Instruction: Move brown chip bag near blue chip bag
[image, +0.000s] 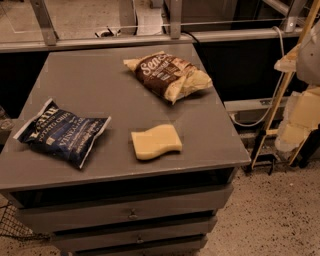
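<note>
Grey drawer cabinet (100, 85), seen from above and in front; three things lie on its flat top.

Brown chip bag (167, 75) lies at the far right of the top, close to the back edge; dark brown centre, pale tan ends, white script lettering facing up; it lies slanted, one end toward the far left, the other toward the right edge.

Blue chip bag (62, 132) lies flat at the near left, close to the left edge; navy with white lettering and a white strip along its left end; the two bags are well apart, at opposite corners.

Yellow sponge (156, 141) with a wavy outline lies near the front edge, roughly between the bags; it touches neither.

Gripper (300, 117): we take it to be the pale blocky shapes at the right border, off the cabinet and beside its right side, over the speckled floor (270, 220); well apart from both bags and touching nothing on the top; we cannot tell whether it is open or closed.

Drawer fronts (132, 215) show below the top; a metal rail (150, 39) runs behind the cabinet.
</note>
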